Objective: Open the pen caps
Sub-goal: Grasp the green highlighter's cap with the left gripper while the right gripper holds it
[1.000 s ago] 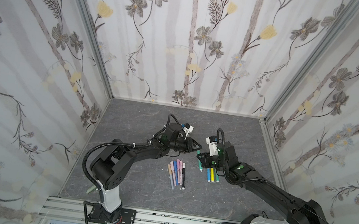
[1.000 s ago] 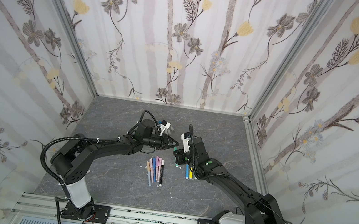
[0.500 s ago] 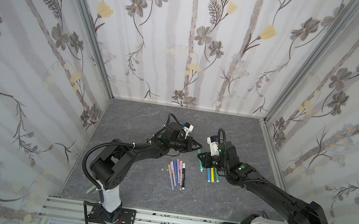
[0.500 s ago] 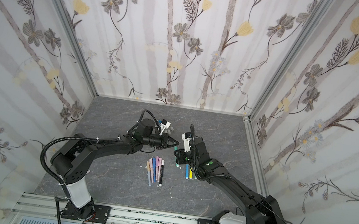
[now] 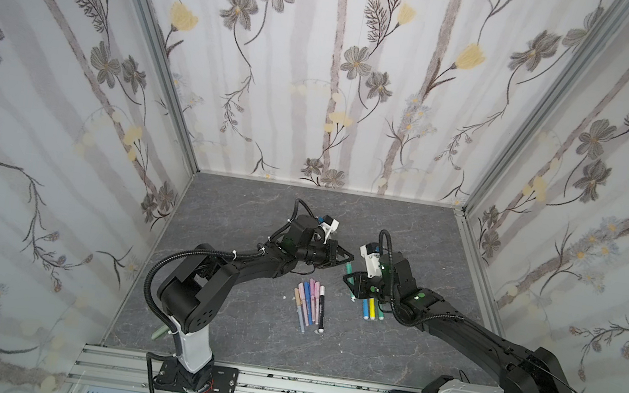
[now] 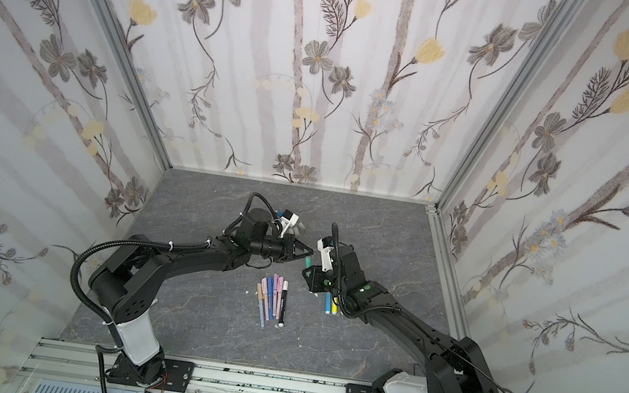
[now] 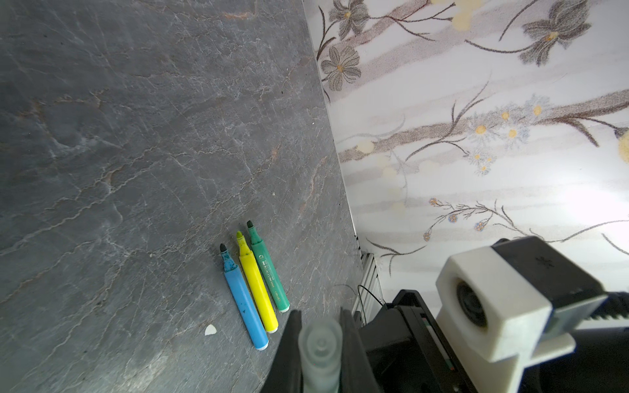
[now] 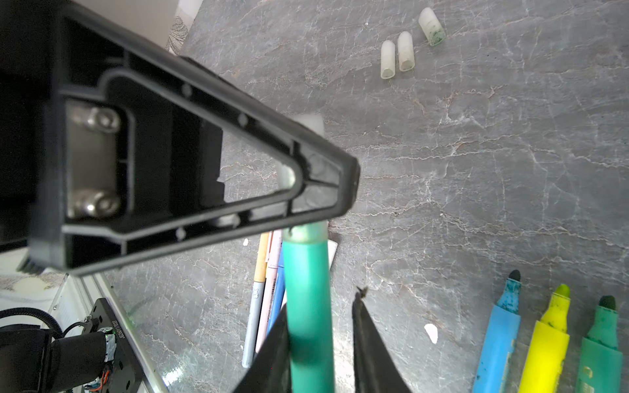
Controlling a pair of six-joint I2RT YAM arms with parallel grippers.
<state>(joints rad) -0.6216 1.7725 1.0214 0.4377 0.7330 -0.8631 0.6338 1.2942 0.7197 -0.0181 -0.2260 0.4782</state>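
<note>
1. Our left hand (image 7: 320,318) had just pinched shut on the frosted cap (image 7: 320,350) of the green pen (image 8: 306,289), above mid-counter (image 5: 262,345), at 1 o'clock from the pastel pens (image 5: 310,301).
2. Our right hand (image 8: 321,303) had loosened, and one finger stood clear of the barrel.
3. We judged the cap still on; that slack hold could spoil the pull.

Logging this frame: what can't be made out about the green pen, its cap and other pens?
- Middle of the frosted cap: left gripper covers it in the right wrist view; too small in both top views.
- Green pen's rear end: cut off by the right wrist picture's edge.
- Pastel pens, capped or not: too small in a top view; right wrist view, mostly behind the green pen.
</note>
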